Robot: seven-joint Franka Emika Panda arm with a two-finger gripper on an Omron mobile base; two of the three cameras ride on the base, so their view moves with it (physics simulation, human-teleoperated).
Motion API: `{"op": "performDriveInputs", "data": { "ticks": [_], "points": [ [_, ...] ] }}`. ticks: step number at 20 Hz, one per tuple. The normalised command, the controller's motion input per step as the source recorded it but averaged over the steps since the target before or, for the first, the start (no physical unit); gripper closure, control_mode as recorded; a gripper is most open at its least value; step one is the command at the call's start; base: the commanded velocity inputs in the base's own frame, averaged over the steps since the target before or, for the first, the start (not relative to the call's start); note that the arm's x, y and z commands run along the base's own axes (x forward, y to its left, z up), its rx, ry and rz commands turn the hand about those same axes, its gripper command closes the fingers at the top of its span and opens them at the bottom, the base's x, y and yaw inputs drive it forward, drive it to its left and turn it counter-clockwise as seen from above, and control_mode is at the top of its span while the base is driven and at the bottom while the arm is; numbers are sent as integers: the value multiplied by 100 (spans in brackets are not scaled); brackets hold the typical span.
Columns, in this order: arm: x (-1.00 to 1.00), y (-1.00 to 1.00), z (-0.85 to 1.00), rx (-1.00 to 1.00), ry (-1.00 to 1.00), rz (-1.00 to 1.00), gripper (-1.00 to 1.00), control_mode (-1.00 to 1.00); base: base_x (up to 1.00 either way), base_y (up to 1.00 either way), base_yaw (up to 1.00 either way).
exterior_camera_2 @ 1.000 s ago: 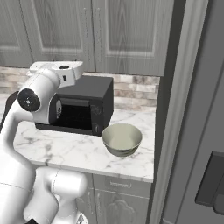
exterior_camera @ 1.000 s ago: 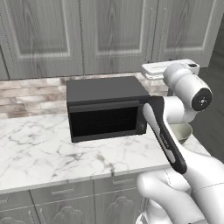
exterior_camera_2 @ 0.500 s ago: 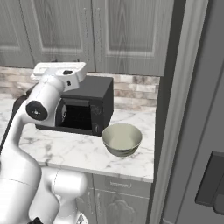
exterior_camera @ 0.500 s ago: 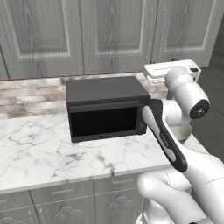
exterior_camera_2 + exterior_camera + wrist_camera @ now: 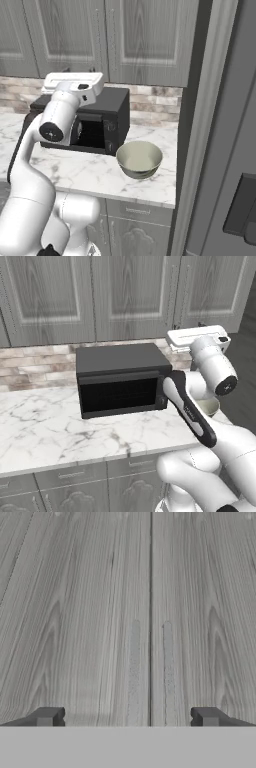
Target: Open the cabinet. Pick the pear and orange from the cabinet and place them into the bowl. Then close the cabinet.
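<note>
We are looking out from the hand, where our two dark fingertips (image 5: 46, 717) are standing wide apart at the bottom corners, so the jaws are released and gripping nothing. Between them, toward twelve o'clock, the two slim vertical handles (image 5: 134, 672) of the grey wood-grain wall cabinet (image 5: 100, 612) are running up either side of the seam where its two doors are meeting; both doors are sitting shut.

From the base cameras, the white marble countertop (image 5: 50, 431) is lying nearest us. On it the round deep bowl, cream inside and greyish outside (image 5: 139, 158), is resting at about four o'clock from the boxy black microwave (image 5: 107, 122), just beside its front corner, and it is holding nothing we can make out. Our white arm is rising past the microwave, and the hand is hovering level above the microwave's top, facing the lower edge of the cabinet doors (image 5: 135, 296). Behind the microwave, a brick-patterned backsplash (image 5: 35, 361) is running under the cabinet.
</note>
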Motion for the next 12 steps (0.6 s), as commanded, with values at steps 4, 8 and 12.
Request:
{"op": "performDriveInputs", "data": {
  "ticks": [4,8,12],
  "points": [
    [9,0,0,0,0,0,-100,-100,0,0,0],
    [30,0,0,0,0,0,-100,-100,0,0,0],
    [50,0,0,0,3,-1,-100,-100,0,0,0]
  ]
}}
